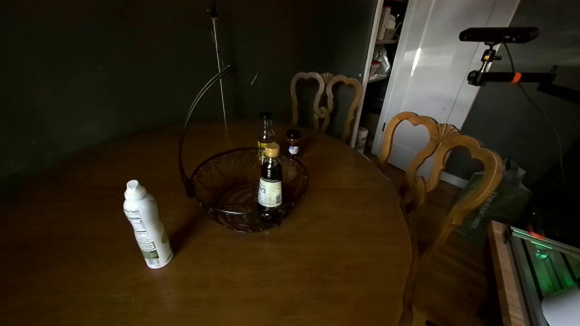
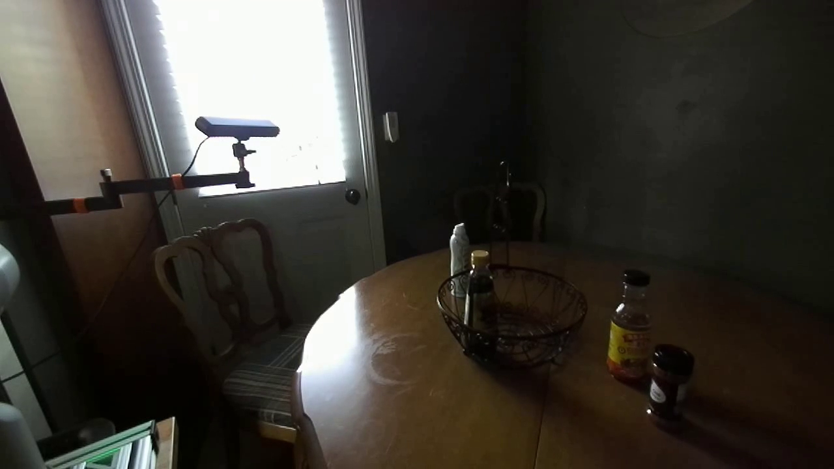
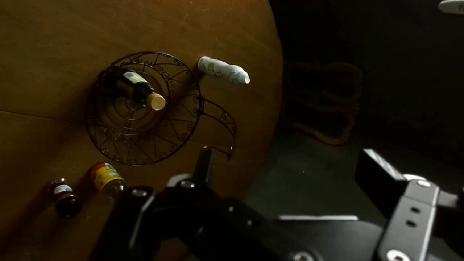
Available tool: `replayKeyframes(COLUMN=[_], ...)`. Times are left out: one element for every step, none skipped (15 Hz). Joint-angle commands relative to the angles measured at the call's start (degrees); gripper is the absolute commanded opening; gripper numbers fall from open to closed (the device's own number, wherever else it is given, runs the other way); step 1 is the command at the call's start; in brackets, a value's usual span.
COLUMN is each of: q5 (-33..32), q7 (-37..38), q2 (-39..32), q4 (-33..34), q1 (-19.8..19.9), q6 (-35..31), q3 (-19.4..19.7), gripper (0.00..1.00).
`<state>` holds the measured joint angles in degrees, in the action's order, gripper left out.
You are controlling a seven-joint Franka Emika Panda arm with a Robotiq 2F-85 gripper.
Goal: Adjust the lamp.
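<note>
No lamp shows clearly in any view. A faint curved edge (image 2: 690, 29) at the top right of an exterior view is too dark to identify. My gripper (image 3: 291, 163) is open in the wrist view, with its two fingers wide apart and nothing between them. Dark wall or floor shows behind the gap. The left finger overlaps the table near the end of the basket's handle in the picture; I cannot tell the distance. The gripper is out of view in both exterior views.
A dark wire basket (image 3: 174, 139) with a tall curved handle holds a gold-capped bottle (image 1: 270, 192). A white spray bottle (image 1: 147, 226), a yellow-labelled bottle (image 2: 629, 339) and a small jar (image 2: 670, 387) stand on the round table (image 1: 290, 280). Chairs (image 1: 442, 158) surround it.
</note>
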<state>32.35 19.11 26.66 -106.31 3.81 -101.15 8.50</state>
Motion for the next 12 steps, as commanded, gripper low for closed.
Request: replayKeyframes(q5=[0.8,1.4,1.9,2.4,3.1,3.4,3.3,3.1,2.5,1.7,1.5,1.9], q7=[2.4,3.2,4.5,6.2,7.3,8.8,9.7,10.8,11.9,12.4,13.1,12.8], q2=[-4.6,-7.0,-9.1,-11.6,-13.7,-15.4,-17.3,-19.4,-21.3,-23.2,-24.9,-26.9], q4=[4.1,7.0,9.8,14.0,17.3,20.7,24.2,27.6,30.9,34.0,36.8,39.8], q1=[1.2,1.2,1.2,1.2,1.2,1.4,1.7,2.2,2.9,3.7,4.5,5.4], q6=[-2.0,-3.0,-3.6,-3.3,-3.6,-2.6,-2.1,-2.1,-1.4,-1.3,0.2,0.9], q3=[-1.0,-0.6,-0.2,0.3,0.7,1.2,1.6,2.1,2.8,3.4,4.2,5.1], gripper=[1.0,1.0,1.0,1.0,1.0,1.0,1.0,1.0,1.0,1.0,1.0,1.0])
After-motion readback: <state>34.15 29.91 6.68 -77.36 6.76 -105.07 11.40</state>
